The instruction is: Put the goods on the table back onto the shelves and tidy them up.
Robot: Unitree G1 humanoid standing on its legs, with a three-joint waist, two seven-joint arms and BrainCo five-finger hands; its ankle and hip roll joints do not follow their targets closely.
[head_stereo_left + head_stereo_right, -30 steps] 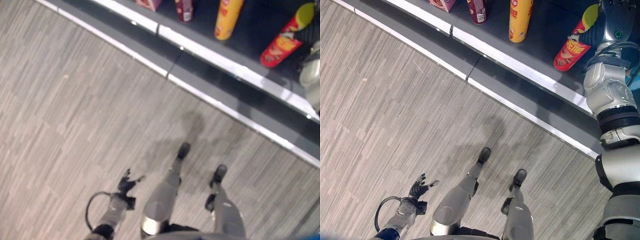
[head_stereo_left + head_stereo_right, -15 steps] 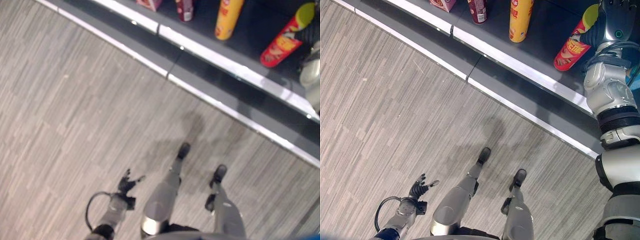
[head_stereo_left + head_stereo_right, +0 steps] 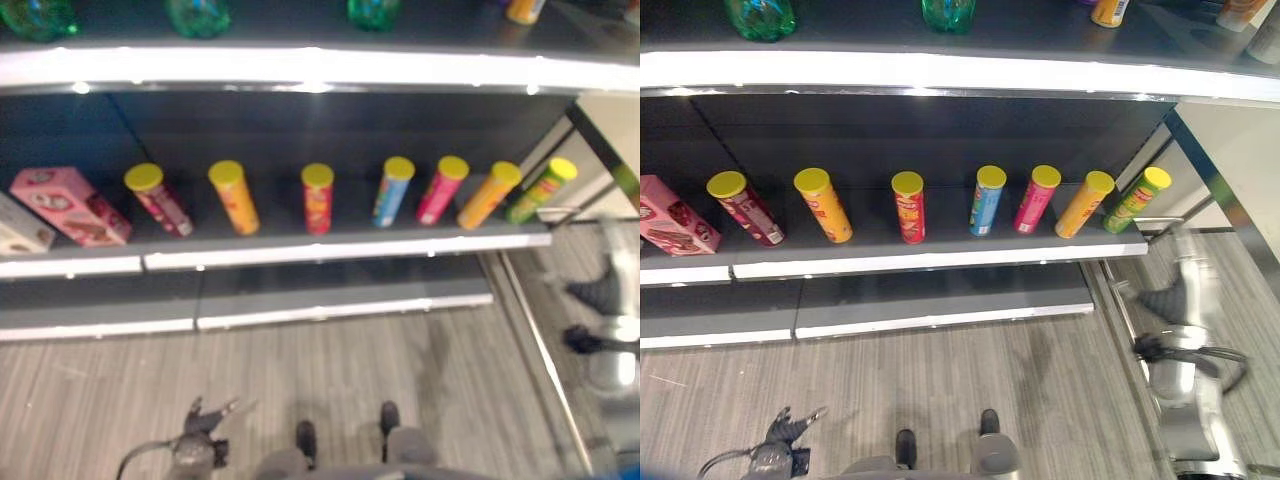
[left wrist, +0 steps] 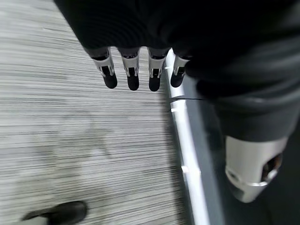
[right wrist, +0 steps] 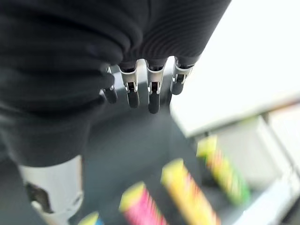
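Observation:
A row of several yellow-lidded canisters stands on the dark shelf (image 3: 940, 262): dark red (image 3: 745, 207), orange (image 3: 823, 205), red (image 3: 908, 207), blue (image 3: 986, 200), pink (image 3: 1036, 198), a second orange one (image 3: 1084, 204) and green (image 3: 1136, 198). A pink box (image 3: 665, 215) lies at the row's left end. My right hand (image 3: 1170, 295) hangs past the shelf's right end, fingers (image 5: 140, 89) straight and holding nothing, with the pink canister (image 5: 140, 206) and green canister (image 5: 222, 164) beyond them. My left hand (image 3: 790, 425) is low over the floor, fingers (image 4: 131, 75) straight, empty.
The upper shelf (image 3: 940, 70) carries green bottles (image 3: 760, 15) and an orange item (image 3: 1108, 10). A bare lower ledge (image 3: 940, 300) runs under the canister row. A metal-framed table with a white top stands beside the shelf's right end. Wood-look floor (image 3: 970, 370) lies in front.
The camera has swung up from the floor to the shelf front. My right hand, earlier up by a red canister on the shelf, now hangs higher beside the shelf's right end.

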